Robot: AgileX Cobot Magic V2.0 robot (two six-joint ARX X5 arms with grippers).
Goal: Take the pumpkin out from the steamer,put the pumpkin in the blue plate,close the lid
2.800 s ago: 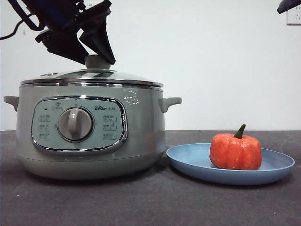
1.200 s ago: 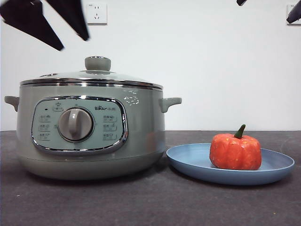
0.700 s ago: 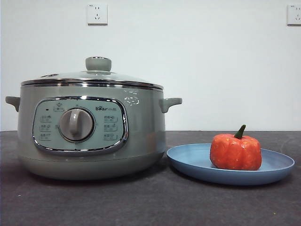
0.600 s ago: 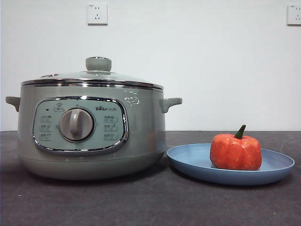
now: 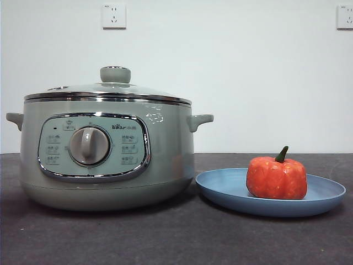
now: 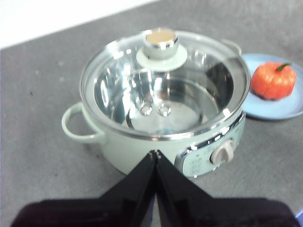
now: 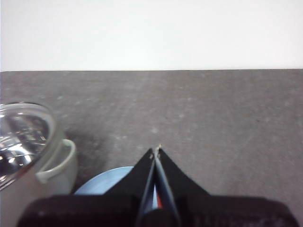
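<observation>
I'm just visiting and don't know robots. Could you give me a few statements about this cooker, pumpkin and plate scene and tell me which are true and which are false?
1. The pumpkin sits on the blue plate. True.
2. The lid lies on the table beside the steamer. False: it rests on top of the steamer, closing it.
3. Through the glass lid, the pot looks empty. True.
4. The left gripper is holding the lid's knob. False: it is shut on nothing, away from the knob.
5. The right gripper holds the pumpkin. False: it is shut and empty.
</observation>
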